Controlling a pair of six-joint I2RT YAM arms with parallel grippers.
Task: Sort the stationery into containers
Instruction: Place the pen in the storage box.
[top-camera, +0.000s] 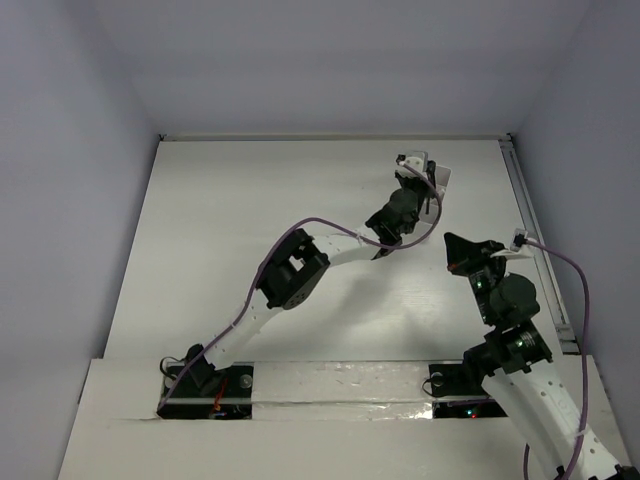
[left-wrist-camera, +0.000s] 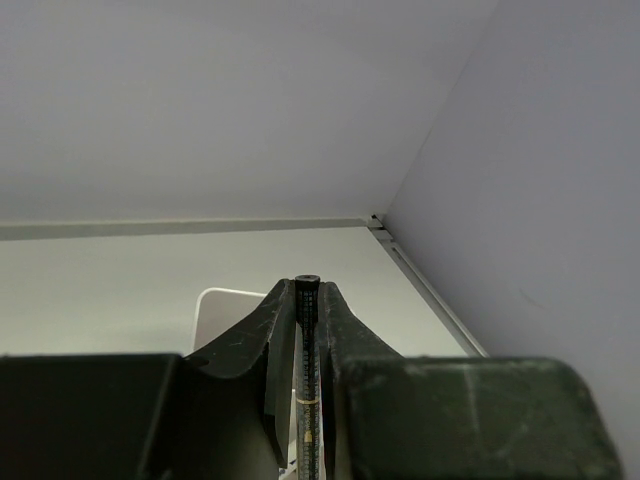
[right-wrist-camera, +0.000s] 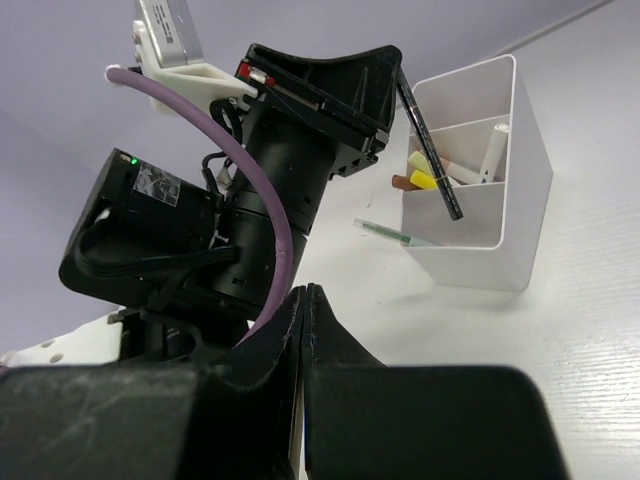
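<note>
My left gripper (left-wrist-camera: 307, 292) pinches the dark pen (right-wrist-camera: 430, 150) slanted over the white box (right-wrist-camera: 480, 255) beneath it for dropping; right gripper (right-wrist-camera: 305, 300) closed, empty.

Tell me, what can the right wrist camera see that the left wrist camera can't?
Only the right wrist view looks inside the white box: yellow-capped markers in its compartments, plus a greenish pen sticking out over its rim, and the shut right gripper. Only the left wrist view shows the corner where the walls meet. Both show the left gripper clamped on a thin dark pen and part of the box.
</note>
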